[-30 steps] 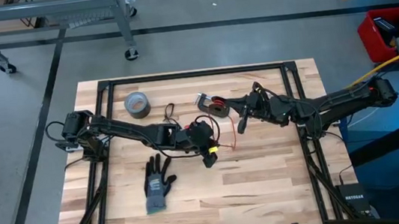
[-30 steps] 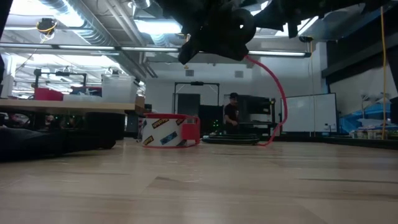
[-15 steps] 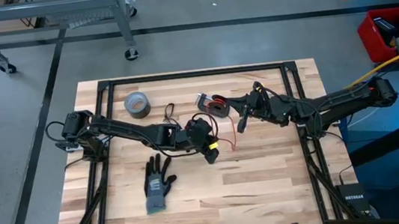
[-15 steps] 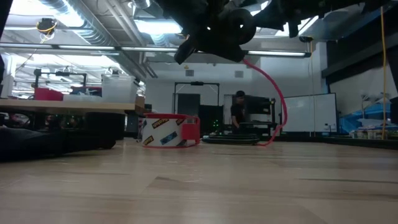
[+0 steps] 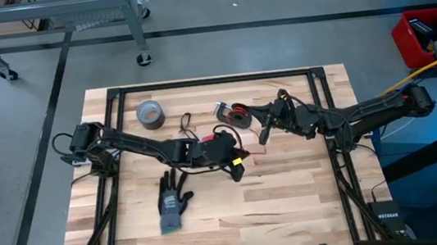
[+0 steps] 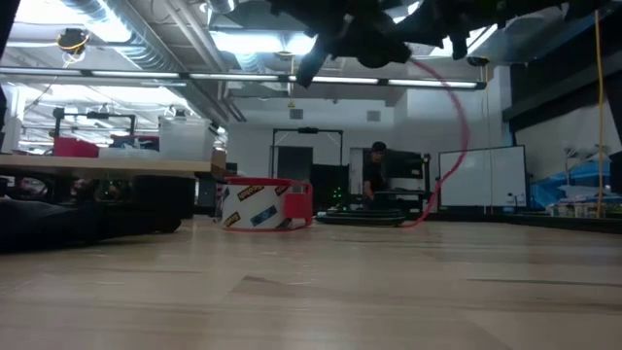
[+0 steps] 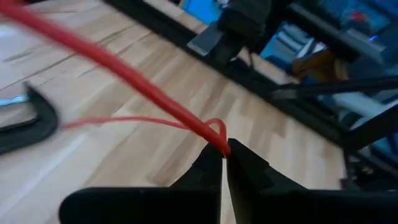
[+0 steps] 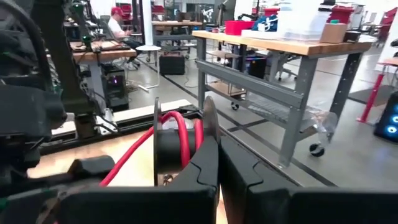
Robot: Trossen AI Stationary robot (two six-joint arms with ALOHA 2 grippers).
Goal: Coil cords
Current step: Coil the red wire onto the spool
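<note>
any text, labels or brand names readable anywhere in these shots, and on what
Nothing can be read for certain.
Tape ring: white wrap with dark and red lettering, too blurred to read.
Dark box by the table's corner: a white label word, too small to read.
Whiteboard in the room behind: no legible writing.
Glove: a white logo on its back, too small to read.
Red cord, duct-tape roll: no markings visible.
</note>
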